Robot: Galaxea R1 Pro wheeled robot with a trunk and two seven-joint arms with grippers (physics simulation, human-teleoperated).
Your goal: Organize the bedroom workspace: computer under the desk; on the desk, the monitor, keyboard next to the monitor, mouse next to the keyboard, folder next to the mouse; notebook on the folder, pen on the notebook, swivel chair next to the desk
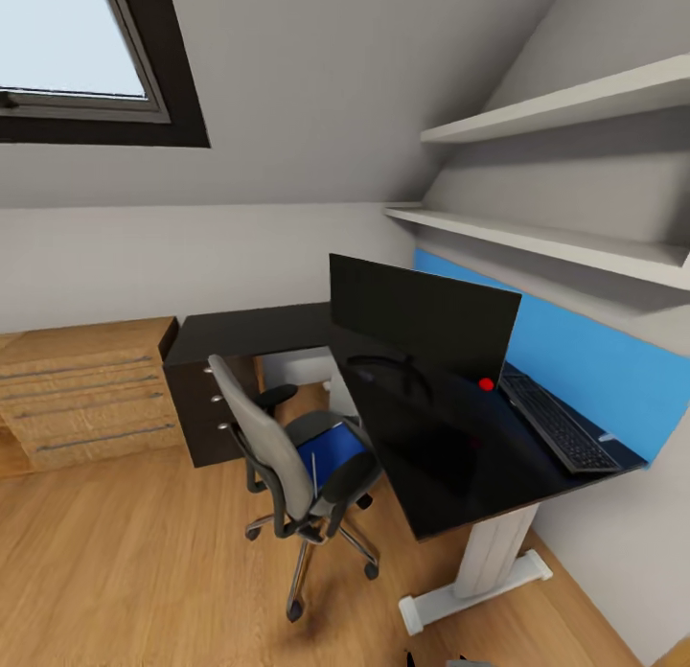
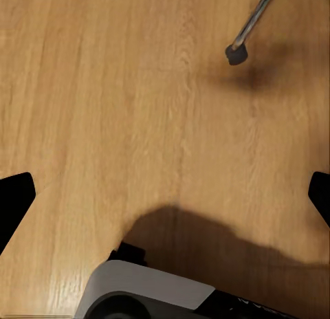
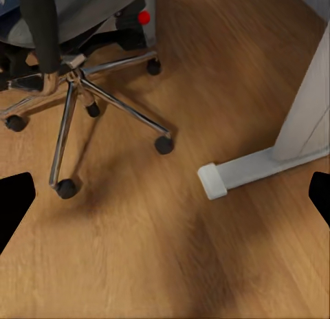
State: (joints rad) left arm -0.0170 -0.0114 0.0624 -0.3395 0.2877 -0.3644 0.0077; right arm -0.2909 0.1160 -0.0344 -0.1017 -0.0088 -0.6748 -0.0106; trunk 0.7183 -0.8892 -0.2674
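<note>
Sitting on the grey swivel chair (image 1: 287, 456), the bright blue folder (image 1: 331, 453) lies flat on the seat with a thin silvery pen (image 1: 313, 471) across it. The chair stands just left of the desk (image 1: 450, 466), its seat tucked against the glossy black top's near-left edge, its chrome star base on open wooden floor (image 1: 144, 562) that stretches bare to the left and near side. On the desk the monitor (image 1: 422, 317) stands upright, black front toward the chair, a red dot at its lower right corner; the keyboard (image 1: 556, 423) lies behind it, along the far right edge by the blue wall panel (image 1: 594, 360). The white desk leg (image 1: 489, 557) plants its foot near the right wall. Light wooden drawers (image 1: 86, 389) stand far left. Both grippers hang over bare floor with fingers spread wide, holding nothing.
</note>
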